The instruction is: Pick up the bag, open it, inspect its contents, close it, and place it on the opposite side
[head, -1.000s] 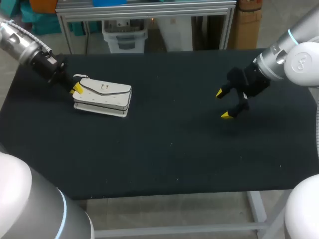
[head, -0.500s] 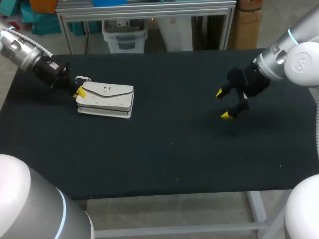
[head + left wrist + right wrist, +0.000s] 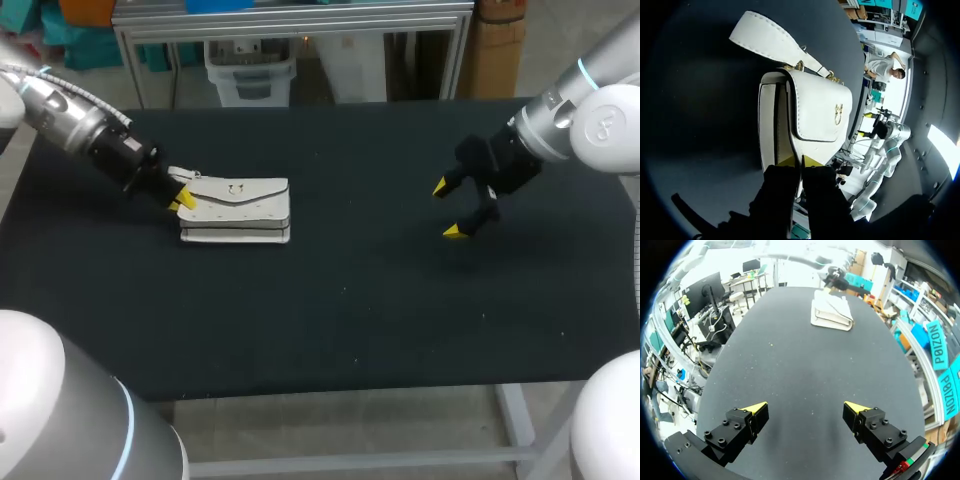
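Observation:
A small white bag (image 3: 238, 210) with a gold clasp lies on the black table (image 3: 340, 300), left of the middle. My left gripper (image 3: 183, 198) is at the bag's left end, shut on its edge. In the left wrist view the bag (image 3: 815, 110) stretches out ahead of the gripper (image 3: 801, 161), a thin white edge pinched between the yellow tips; its white strap (image 3: 770, 40) lies at the far end. My right gripper (image 3: 448, 208) hangs open over the table's right part, nothing between its fingers. From the right wrist view the bag (image 3: 831, 312) lies far ahead of the open gripper (image 3: 807, 412).
A metal frame (image 3: 290, 20) runs along the table's far edge. Bare black tabletop (image 3: 805, 370) spreads between the bag and my right gripper and along the front.
My left gripper has pulled the bag to the right and a little toward the front, toward the table's middle. The right arm has not moved.

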Action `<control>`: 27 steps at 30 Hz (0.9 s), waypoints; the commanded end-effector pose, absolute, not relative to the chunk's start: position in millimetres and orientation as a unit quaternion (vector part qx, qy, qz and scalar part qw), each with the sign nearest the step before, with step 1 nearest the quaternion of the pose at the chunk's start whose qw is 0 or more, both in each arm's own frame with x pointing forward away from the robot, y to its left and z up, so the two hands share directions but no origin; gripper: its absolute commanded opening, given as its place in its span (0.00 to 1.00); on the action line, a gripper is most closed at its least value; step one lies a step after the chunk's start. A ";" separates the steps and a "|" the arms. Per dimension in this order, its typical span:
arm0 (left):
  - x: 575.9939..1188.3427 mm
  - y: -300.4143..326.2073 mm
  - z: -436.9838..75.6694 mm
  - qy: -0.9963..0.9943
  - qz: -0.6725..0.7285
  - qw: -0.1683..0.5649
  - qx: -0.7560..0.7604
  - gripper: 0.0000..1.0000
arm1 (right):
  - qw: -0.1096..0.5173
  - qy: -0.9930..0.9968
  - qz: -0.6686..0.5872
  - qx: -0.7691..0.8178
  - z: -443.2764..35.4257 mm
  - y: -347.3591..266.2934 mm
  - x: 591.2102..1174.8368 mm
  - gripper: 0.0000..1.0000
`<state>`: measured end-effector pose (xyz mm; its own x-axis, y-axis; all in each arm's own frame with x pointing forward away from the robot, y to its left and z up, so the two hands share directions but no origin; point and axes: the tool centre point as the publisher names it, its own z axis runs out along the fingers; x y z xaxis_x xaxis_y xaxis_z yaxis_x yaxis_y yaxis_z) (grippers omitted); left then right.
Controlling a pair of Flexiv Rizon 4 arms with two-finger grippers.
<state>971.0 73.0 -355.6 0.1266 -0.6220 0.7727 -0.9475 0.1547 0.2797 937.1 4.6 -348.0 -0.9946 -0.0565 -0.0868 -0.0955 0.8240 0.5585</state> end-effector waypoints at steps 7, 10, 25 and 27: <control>943.0 12.7 -356.3 -0.553 0.343 0.266 0.712 0.00 | 0.032 0.954 0.295 -0.041 -348.0 4.1 937.6 1.00; 937.6 2.7 -354.6 -0.528 0.369 0.246 0.724 0.00 | 0.032 0.954 0.295 -0.041 -348.0 4.1 937.6 1.00; 928.9 -55.2 -370.8 -0.540 0.369 0.237 0.718 0.00 | 0.032 0.954 0.295 -0.041 -348.0 4.1 937.6 1.00; 927.0 -63.0 -370.5 -0.553 0.364 0.237 0.711 0.00 | 0.032 0.954 0.295 -0.041 -348.0 4.1 937.6 1.00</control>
